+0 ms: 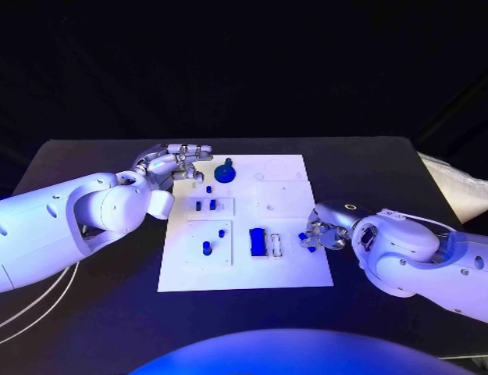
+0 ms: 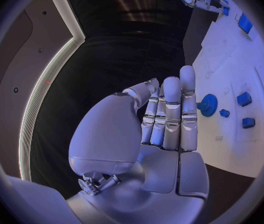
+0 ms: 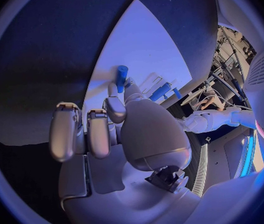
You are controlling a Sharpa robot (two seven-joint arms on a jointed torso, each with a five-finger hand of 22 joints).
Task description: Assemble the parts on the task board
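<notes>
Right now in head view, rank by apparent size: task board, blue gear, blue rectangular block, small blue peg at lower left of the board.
1. task board
2. blue rectangular block
3. blue gear, close to the block, so this order is unsure
4. small blue peg

Head camera looks down; wrist cameras close behind hands; all share task board point(image 1: 244, 226).
</notes>
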